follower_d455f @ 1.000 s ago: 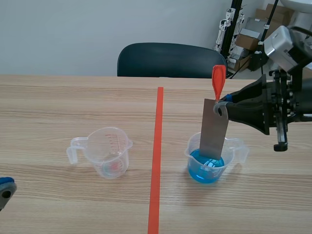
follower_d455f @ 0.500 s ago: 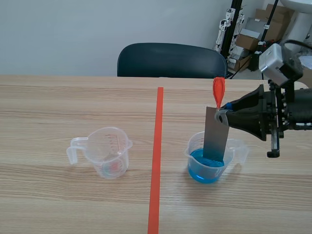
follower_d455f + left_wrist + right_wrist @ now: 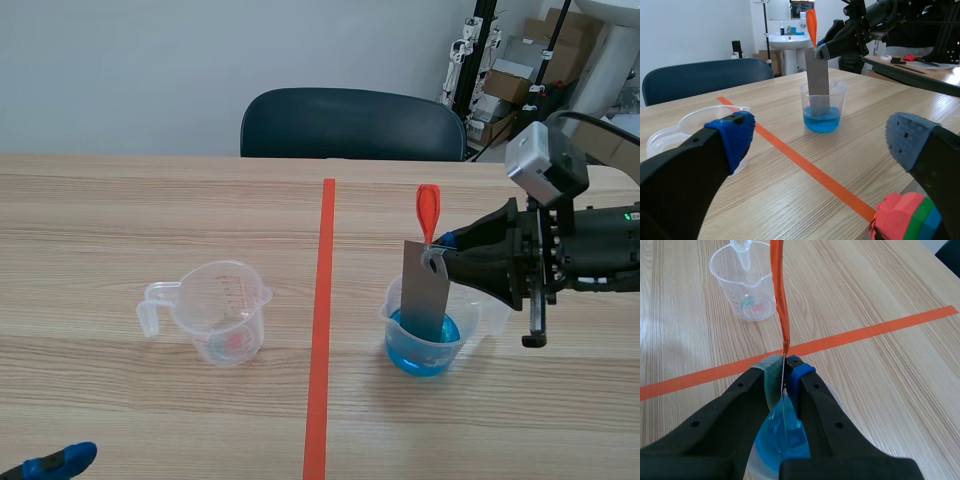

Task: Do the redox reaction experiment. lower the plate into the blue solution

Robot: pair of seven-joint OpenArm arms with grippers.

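The right tool (image 3: 438,247) grips the grey plate (image 3: 424,295) by its top; the lower end dips into the blue solution (image 3: 425,353) in the clear cup (image 3: 474,312). The left tool (image 3: 822,137) stands open.

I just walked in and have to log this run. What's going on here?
The right gripper has its jaws shut on the top of a grey plate with an orange tag. It holds the plate upright, lower end in the blue solution inside a clear cup right of the tape line. The left gripper is open and holds nothing. A second cup stands left of the line.
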